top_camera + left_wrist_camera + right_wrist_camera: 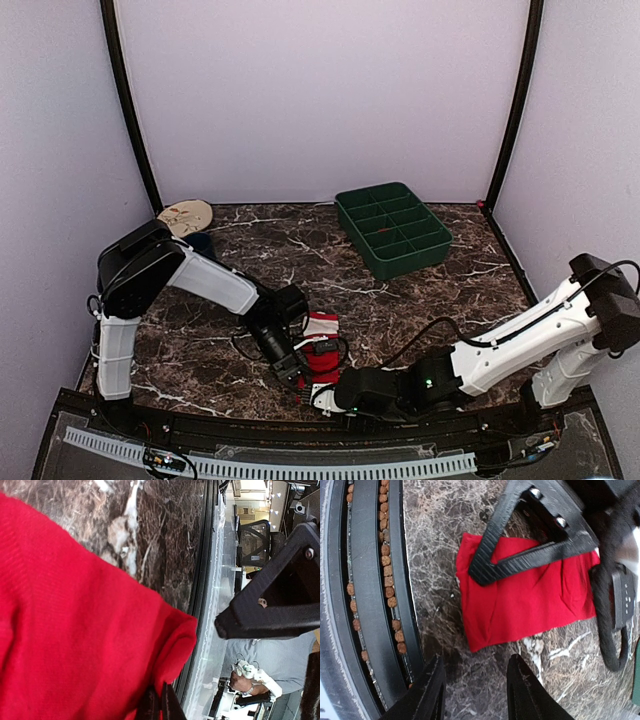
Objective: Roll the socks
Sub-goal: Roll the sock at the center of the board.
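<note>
The red socks [321, 347] run back from the counter's [420, 310] near edge, the left gripper [160, 706] pinching their edge, the right gripper [476, 664] gaping empty just before them.

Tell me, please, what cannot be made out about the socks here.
- Top view: the left gripper and right gripper cover part of the socks; how far they are rolled is hidden.
- Left wrist: the bottom edge cuts off the shut fingertips; pinched fabric unclear.
- Right wrist: the left gripper hides the socks' far end.
</note>
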Motion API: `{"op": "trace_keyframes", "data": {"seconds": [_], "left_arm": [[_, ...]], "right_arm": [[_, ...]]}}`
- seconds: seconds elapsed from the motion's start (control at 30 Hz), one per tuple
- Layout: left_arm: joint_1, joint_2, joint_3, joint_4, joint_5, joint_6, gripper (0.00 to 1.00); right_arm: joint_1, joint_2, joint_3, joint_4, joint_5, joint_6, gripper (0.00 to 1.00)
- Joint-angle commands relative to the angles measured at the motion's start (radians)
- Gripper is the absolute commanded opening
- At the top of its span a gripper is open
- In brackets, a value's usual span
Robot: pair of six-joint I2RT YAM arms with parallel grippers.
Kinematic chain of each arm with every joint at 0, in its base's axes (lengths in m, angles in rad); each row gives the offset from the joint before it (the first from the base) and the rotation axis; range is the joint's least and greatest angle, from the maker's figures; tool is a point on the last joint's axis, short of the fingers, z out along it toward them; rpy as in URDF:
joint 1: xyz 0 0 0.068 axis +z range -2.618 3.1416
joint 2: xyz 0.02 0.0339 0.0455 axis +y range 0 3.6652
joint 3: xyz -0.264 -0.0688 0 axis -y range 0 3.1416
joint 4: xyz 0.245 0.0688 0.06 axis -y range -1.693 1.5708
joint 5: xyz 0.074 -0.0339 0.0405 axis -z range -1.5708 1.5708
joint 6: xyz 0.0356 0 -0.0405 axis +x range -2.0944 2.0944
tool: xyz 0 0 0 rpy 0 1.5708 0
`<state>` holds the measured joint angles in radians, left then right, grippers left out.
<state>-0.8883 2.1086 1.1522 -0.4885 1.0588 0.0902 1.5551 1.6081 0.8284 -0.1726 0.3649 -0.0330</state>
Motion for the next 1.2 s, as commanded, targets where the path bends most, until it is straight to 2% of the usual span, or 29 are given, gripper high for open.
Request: {"op": "trace_keyframes", "data": {"seconds": [0.0, 0.5, 0.9, 1.17], "left_arm": [[0.011, 0.056, 0.000, -0.089, -0.085, 0.045, 0.02], [0.028, 0.086, 0.012, -0.114, -0.034, 0.062, 0.02], [0.050, 0.122, 0.037, -0.131, 0.009, 0.065, 0.02], [0.061, 0.131, 0.044, -0.139, 0.031, 0.068, 0.01]], "right_arm": [[0.010, 0.057, 0.036, 0.041, 0.014, -0.071, 0.39], [-0.001, 0.157, 0.075, 0.075, 0.036, -0.196, 0.39], [-0.003, 0.171, 0.075, 0.047, 0.080, -0.285, 0.34], [-0.013, 0.203, 0.096, 0.033, 0.048, -0.303, 0.30]]}}
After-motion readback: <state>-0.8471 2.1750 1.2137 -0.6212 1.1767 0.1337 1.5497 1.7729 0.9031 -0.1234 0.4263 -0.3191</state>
